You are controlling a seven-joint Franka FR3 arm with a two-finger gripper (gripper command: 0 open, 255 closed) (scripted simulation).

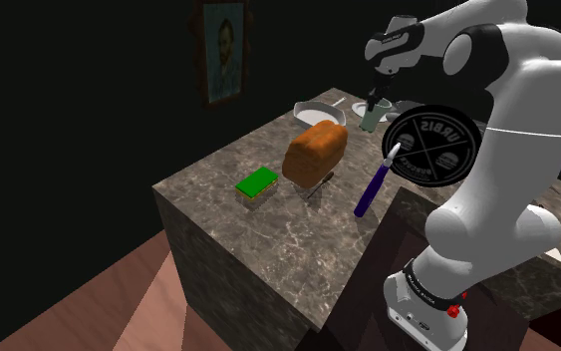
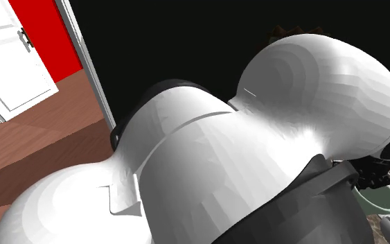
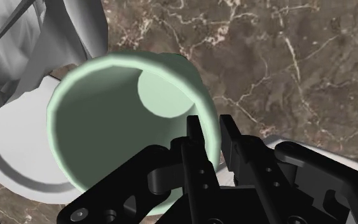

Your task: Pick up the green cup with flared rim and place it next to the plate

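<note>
The pale green cup with a flared rim is at the far end of the marble counter, between a white dish and a black round plate with a white burger logo. My black gripper comes down on it from above. In the wrist view the gripper is shut on the cup, one finger inside the wall and one outside. The cup overlaps a white dish beneath it. I cannot tell whether the cup touches the counter. The cup's rim also shows below the gripper.
A brown loaf of bread, a green flat block and a purple-handled knife lie nearer on the counter. A framed portrait hangs behind. A grey-white shape lies beside the cup. The white arm blocks most of the second exterior view.
</note>
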